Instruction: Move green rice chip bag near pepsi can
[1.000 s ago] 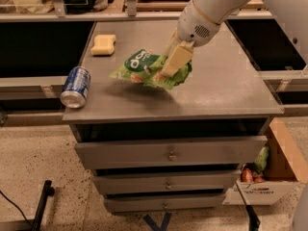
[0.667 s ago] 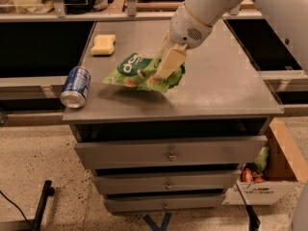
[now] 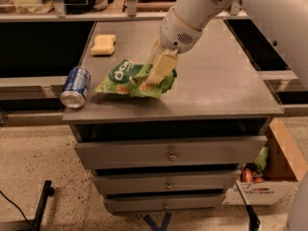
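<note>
The green rice chip bag point(image 3: 126, 79) is crinkled, with a dark green oval logo, and sits at the front left of the grey cabinet top point(image 3: 216, 85). My gripper point(image 3: 156, 77) comes down from the upper right and is shut on the bag's right part, its cream fingers point(image 3: 161, 67) over the foil. The pepsi can point(image 3: 76, 86) lies on its side at the front left corner, silver end toward the camera, a short gap left of the bag.
A yellow sponge block point(image 3: 104, 44) lies at the back left of the top. Drawers point(image 3: 168, 153) run below the front edge. A cardboard box point(image 3: 272, 170) with items stands on the floor at the right. Shelving runs behind.
My gripper has carried the bag to the left, toward the can. The gap between bag and can has shrunk. The can and sponge have not moved.
</note>
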`<state>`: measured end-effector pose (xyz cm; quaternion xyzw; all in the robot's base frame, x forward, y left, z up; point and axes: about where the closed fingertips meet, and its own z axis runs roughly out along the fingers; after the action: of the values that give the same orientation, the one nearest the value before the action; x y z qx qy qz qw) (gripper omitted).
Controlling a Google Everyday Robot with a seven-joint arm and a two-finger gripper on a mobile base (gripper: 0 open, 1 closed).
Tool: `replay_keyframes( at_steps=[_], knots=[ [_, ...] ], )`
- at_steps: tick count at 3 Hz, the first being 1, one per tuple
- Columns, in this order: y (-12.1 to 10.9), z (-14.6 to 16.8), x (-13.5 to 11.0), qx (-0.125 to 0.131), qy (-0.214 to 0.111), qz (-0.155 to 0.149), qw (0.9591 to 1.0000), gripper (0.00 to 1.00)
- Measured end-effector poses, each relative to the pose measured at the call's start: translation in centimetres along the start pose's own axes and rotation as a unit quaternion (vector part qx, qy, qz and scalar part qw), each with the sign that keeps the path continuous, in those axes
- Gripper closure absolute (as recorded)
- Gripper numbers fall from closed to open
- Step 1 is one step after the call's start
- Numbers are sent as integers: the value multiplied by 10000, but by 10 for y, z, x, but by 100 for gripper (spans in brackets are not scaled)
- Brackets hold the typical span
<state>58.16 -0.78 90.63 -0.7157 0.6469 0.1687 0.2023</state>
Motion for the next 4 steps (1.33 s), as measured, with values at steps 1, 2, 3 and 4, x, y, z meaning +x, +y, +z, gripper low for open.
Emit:
replay_keyframes(
  at_steps=[1, 2, 3, 4],
  knots=[
    [-2, 7, 1, -38, 117, 68, 9999, 83],
    [-3, 10, 2, -104, 101, 140, 9998, 59],
    [-4, 12, 1, -94, 88, 132, 9998, 36],
    [-6, 15, -1, -87, 77, 127, 9999, 12]
  ],
)
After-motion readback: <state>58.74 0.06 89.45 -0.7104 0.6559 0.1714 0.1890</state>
